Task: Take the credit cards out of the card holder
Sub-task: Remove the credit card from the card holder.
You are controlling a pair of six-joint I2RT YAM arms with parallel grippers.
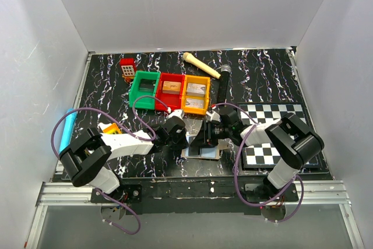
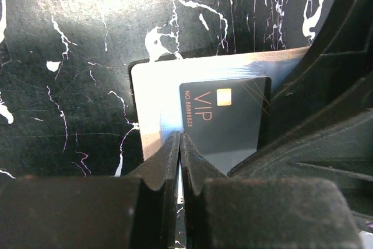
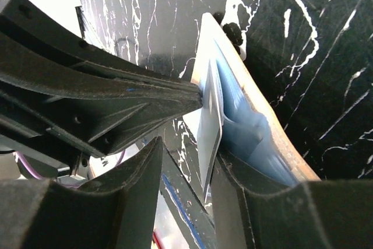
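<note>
Credit card (image 2: 224, 123) between shut left jaws

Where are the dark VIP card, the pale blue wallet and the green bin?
VIP card (image 2: 227, 123): left wrist view, on its dark face.
Card holder (image 3: 256, 135): right wrist view, on its pale blue inside panel.
Green bin (image 1: 138, 93): top view, on its left wall.

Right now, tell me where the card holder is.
In the top view the card holder lies open at the table's near edge, centre, between the two end effectors, left of the checkered board and below the orange bin.
</note>
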